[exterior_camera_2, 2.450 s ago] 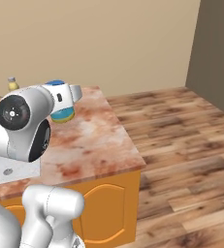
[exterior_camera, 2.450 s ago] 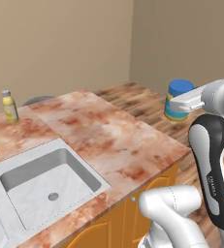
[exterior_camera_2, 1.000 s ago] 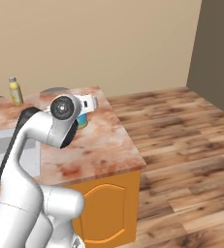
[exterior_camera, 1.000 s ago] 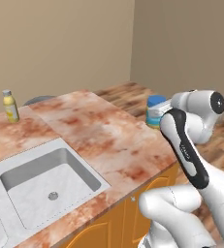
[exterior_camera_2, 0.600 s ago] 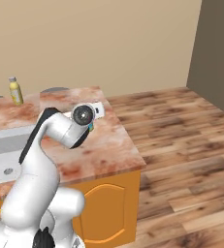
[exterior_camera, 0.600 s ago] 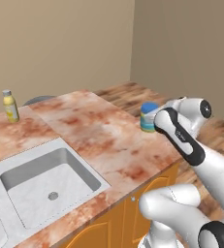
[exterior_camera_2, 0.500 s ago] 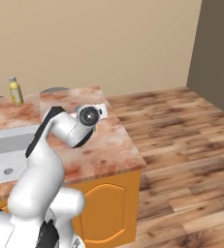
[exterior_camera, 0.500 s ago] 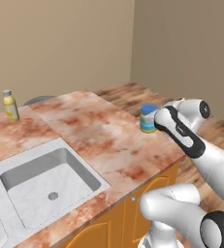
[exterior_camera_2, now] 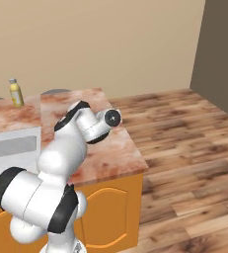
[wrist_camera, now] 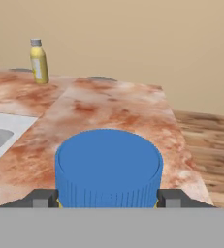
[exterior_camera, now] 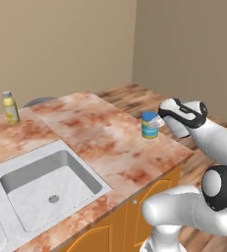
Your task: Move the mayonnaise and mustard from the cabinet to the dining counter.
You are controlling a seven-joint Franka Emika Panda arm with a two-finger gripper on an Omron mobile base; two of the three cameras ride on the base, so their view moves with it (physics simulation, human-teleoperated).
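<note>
Your gripper (wrist_camera: 108, 197) pinched the mayonnaise (exterior_camera: 149, 125) above the dining counter (exterior_camera: 100, 133); the mustard (exterior_camera: 10, 107) stood far off.

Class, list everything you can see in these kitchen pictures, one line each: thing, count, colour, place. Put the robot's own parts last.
Mayonnaise: one, blue lid, yellow-and-blue label, held upright above the dining counter near its right edge.
Mustard: one, yellow, upright at the counter's far left edge.
Dining counter: one, reddish-brown marbled top, orange sides.
Sink: one, steel, set into the counter.
Floor: one, brown wood, right of the counter.
End effector: one, dark fingers either side of the mayonnaise.
Arm: one, white.
</note>
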